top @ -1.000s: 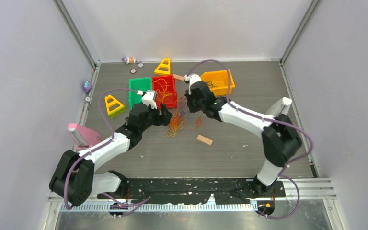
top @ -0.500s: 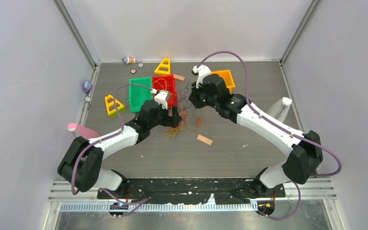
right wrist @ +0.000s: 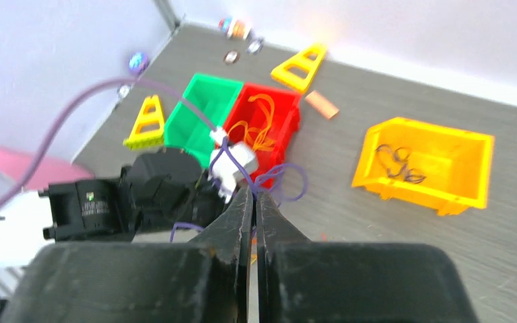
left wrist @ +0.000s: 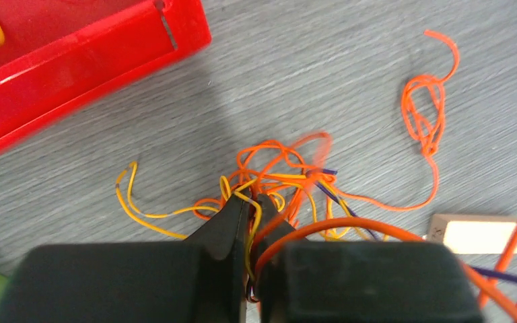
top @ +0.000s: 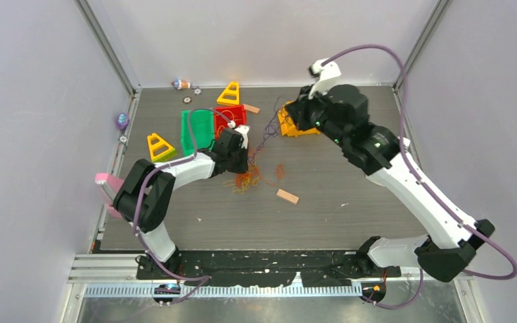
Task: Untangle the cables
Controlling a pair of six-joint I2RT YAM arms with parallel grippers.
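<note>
A tangled clump of orange and yellow cables (top: 246, 178) (left wrist: 289, 171) lies on the grey table in front of the red bin (top: 232, 120). My left gripper (top: 242, 161) (left wrist: 252, 196) is down on the clump's near edge, shut on a yellow cable and orange strands. My right gripper (top: 286, 114) (right wrist: 254, 190) is raised toward the back right, shut on a thin purple cable (top: 266, 131) (right wrist: 279, 178) that trails down to the clump. An orange cable loop (top: 279, 171) (left wrist: 425, 114) lies to the right of the clump.
A green bin (top: 197, 131) stands left of the red one, which holds orange cables (right wrist: 262, 124). The orange bin (right wrist: 474, 158) holds dark cables (right wrist: 396, 161). Two yellow triangles (top: 160, 146) (top: 229, 93), a wooden block (top: 287, 196) and a pink object (top: 108, 182) lie about.
My left gripper came down onto the clump and shut on its strands. My right arm rose and swung back to the right, drawing the purple cable up out of the clump.
</note>
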